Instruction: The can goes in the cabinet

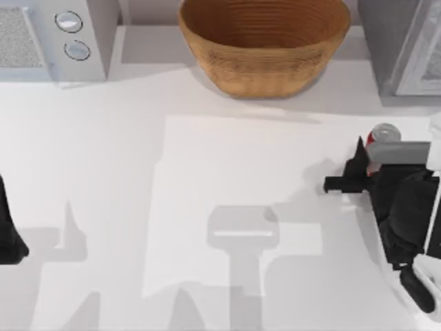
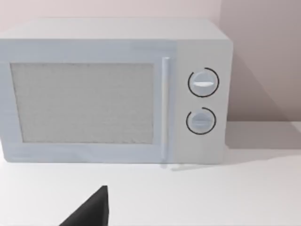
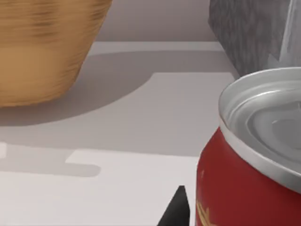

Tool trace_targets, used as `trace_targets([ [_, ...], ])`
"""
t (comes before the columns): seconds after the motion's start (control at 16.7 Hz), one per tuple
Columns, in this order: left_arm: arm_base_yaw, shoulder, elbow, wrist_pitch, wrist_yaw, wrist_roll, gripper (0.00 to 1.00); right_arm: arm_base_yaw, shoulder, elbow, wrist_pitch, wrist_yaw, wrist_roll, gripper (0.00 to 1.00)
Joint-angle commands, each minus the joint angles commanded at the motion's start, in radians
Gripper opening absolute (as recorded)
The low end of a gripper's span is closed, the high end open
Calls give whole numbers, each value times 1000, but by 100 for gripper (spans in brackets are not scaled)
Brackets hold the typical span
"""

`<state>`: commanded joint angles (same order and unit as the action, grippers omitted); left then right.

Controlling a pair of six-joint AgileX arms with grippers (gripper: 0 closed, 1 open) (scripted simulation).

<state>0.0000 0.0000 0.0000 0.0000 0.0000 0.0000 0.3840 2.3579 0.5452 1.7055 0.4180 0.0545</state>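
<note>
Here our can [image 1: 383, 133] stands upright on the tabletop [image 1: 227, 207], at the top view's right side, a little in front of the cabinet [image 1: 396, 41], whose grey speckled body and lighter door panel sit at the back right corner. In our right wrist view the can [image 3: 244, 188] looms close, its silver top tilted in the picture and its red wall right beside one dark finger tip [image 3: 176, 209]. Our right gripper [image 1: 358, 169] is just beside the can, touching or nearly so; whether its fingers are spread or pinching the can we cannot tell. Left of the cabinet sits a woven basket [image 1: 265, 41], and farther left a white microwave [image 1: 55, 34]. Our left gripper [image 1: 10, 238] is parked well apart from the cabinet at the tabletop's left edge, finger state unclear.
</note>
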Motion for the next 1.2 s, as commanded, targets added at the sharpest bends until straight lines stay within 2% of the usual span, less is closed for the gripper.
trace_targets([
  [0.42,0,0,0,0,0,0,100,5,-24,-2,-28,-5,-1,0],
  [1.2,0,0,0,0,0,0,100,1,-367,6,-378,-6,6,0],
])
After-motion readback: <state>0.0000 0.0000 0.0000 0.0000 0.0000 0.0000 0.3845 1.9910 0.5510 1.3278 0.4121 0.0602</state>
